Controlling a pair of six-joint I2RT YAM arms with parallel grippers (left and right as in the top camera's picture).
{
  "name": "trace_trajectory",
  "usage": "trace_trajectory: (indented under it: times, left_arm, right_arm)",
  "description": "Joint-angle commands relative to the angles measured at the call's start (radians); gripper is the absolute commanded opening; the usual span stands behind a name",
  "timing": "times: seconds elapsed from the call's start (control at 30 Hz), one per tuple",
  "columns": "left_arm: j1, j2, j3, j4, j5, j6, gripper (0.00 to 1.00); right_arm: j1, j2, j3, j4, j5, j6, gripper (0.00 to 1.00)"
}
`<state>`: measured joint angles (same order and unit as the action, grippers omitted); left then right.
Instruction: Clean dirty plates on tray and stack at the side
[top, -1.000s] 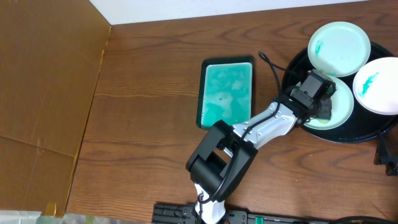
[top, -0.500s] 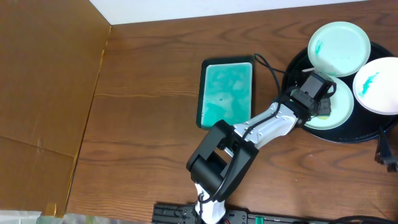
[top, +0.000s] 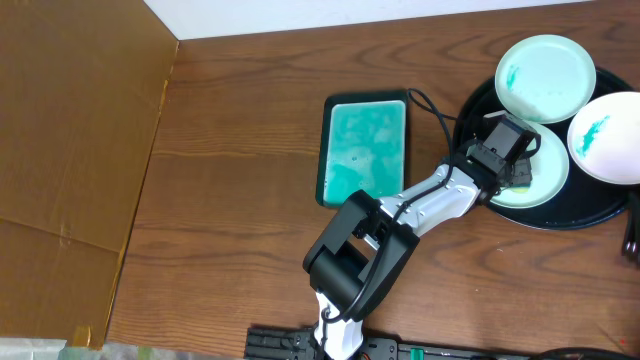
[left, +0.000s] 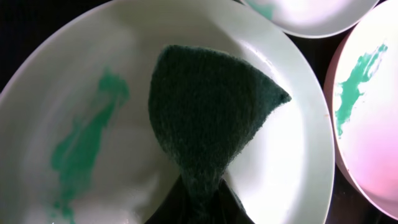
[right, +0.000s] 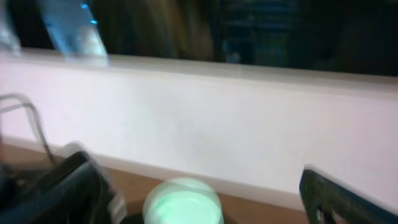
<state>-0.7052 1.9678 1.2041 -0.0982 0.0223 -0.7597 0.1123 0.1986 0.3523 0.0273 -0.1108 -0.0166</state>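
Left tool (top: 515, 165) clamping sponge (left: 208, 118), tip toward plate (left: 298, 162) right rim, smear (left: 81, 149) running diagonally

Wooden surface (top: 250, 230), brown with visible grain, seen from overhead. A large round black tray (top: 575, 217) with a raised rim rests at its right end. A small rectangular teal dish (top: 366, 148) with a black edge lies near the centre, apart from the tray. A brown cardboard sheet (top: 70, 130) covers the left side.
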Motion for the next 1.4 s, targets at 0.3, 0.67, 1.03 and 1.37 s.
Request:
trace_trajectory:
  times: [0.3, 0.67, 1.03, 1.37]
  left_arm:
    - [-0.001, 0.009, -0.008, 0.003, -0.016, -0.005, 0.08]
    - [-0.001, 0.009, -0.008, 0.003, -0.016, -0.001, 0.08]
    - [-0.001, 0.009, -0.008, 0.003, -0.016, -0.001, 0.08]
    - [-0.001, 0.009, -0.008, 0.003, -0.016, -0.002, 0.08]
  right_arm:
    - [-0.008, 0.940, 0.649, -0.509, -0.373, -0.011, 0.99]
    - [0.042, 1.350, 0.660, -0.426, -0.351, 0.225, 0.40]
    - [0.067, 1.471, 0.660, -0.524, -0.133, 0.344, 0.54]
    - [0.067, 1.591, 0.660, -0.417, -0.143, 0.360, 0.52]
